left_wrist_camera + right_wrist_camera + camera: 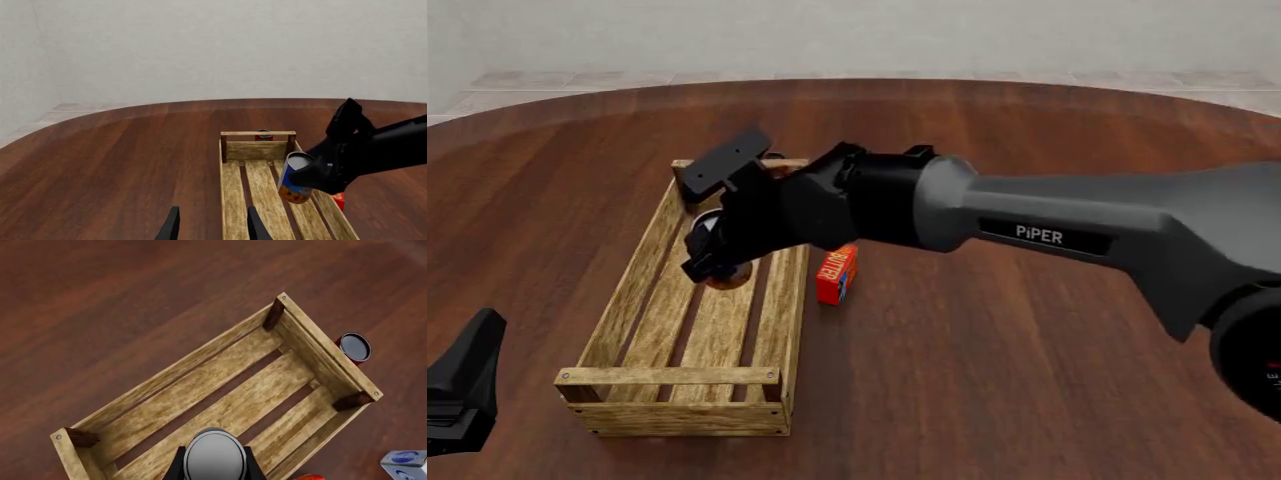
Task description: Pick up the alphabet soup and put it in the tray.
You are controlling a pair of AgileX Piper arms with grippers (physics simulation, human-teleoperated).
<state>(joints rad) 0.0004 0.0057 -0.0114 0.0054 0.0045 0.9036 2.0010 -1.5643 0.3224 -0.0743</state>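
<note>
The alphabet soup [294,178], a blue can with an orange lower band and a grey top [213,457], hangs tilted over the far half of the tray [673,377]. My right gripper [717,254] is shut on it, and its black fingers [248,466] flank the can in the right wrist view. In the front view the gripper hides most of the can. The tray [232,197] is a long light-wood crate with a slatted bottom [220,400]. My left gripper [212,227] stands open with nothing in it, low at the tray's near left [462,385].
A red-orange butter box [835,275] stands just right of the tray. A dark reddish can [353,347] sits outside the tray's far end [264,135]. A blue-and-white box [404,463] shows at one edge of the right wrist view. The brown table's curved far edge [854,84] meets a pale wall.
</note>
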